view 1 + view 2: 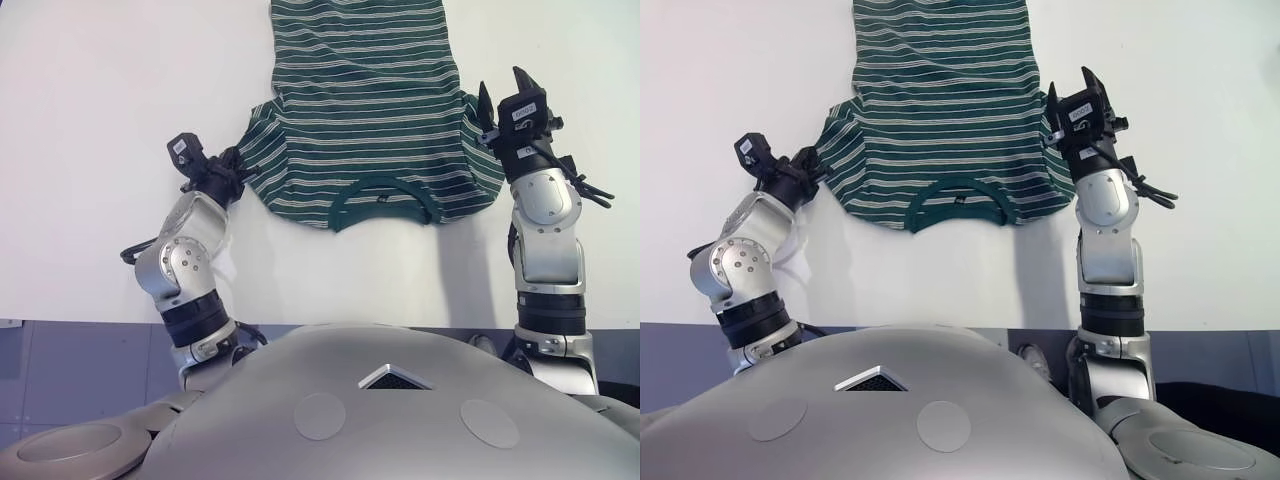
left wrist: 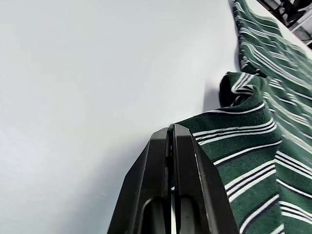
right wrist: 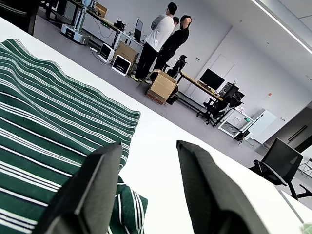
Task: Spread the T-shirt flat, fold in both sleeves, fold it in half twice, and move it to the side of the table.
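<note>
A green T-shirt with white stripes [image 1: 365, 120] lies on the white table [image 1: 90, 150], collar toward me and hem at the far edge. My left gripper [image 1: 236, 168] is low at the shirt's left sleeve and shut on the sleeve's edge [image 2: 219, 131]; the cloth bunches there. My right gripper [image 1: 503, 88] is raised above the table beside the right sleeve [image 1: 478, 160], fingers open and pointing level, holding nothing. The right wrist view looks along the striped cloth [image 3: 44, 126] between the two open fingers [image 3: 95, 180].
Bare white table spreads wide on both sides of the shirt and in front of the collar [image 1: 385, 200]. The table's near edge [image 1: 90, 322] runs beneath my arms, just in front of my body. Desks, chairs and boxes stand in the room beyond the far edge.
</note>
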Robot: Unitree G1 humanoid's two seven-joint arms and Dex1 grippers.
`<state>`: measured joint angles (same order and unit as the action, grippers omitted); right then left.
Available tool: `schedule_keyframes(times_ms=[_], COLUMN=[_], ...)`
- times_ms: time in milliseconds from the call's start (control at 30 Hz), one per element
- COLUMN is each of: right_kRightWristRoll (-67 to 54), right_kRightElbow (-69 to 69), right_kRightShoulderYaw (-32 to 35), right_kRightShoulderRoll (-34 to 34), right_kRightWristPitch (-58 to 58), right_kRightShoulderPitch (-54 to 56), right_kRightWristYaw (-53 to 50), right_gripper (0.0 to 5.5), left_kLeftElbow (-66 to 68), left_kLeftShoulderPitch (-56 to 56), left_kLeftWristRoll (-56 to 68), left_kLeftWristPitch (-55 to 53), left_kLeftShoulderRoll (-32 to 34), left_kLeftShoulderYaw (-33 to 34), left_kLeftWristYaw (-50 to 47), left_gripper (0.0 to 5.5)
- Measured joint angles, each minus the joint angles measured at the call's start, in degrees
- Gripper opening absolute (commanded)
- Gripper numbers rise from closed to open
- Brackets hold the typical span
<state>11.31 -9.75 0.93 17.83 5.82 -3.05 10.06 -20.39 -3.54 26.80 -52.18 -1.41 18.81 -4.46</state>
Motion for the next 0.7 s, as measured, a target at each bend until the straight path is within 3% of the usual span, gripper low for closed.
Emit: schedule_keyframes(times_ms=[367,700], right_kRightWristRoll=[0.1,0.2], right_kRightElbow=[0.5,2.3], right_kRightShoulderYaw=[0.0,-1.2], right_kRightShoulderRoll=[-0.5,-0.5], right_kRightWristPitch=[-0.6,-1.7], right_kRightShoulderPitch=[0.0,0.7], right_kRightWristYaw=[-2.1,-2.3], right_gripper=[2.09,2.09], left_kLeftElbow=[-9.9,-14.2], left_kLeftShoulderPitch=[-1.1,2.1], left_kLeftWristRoll=[-2.9,-1.8], left_kLeftWristPitch=[-2.9,-6.2], left_kLeftShoulderRoll=[11.0,15.7], left_kLeftShoulderYaw=[-12.5,-27.9], left_kLeftWristYaw=[6.2,15.2], left_gripper=[0.03,0.03])
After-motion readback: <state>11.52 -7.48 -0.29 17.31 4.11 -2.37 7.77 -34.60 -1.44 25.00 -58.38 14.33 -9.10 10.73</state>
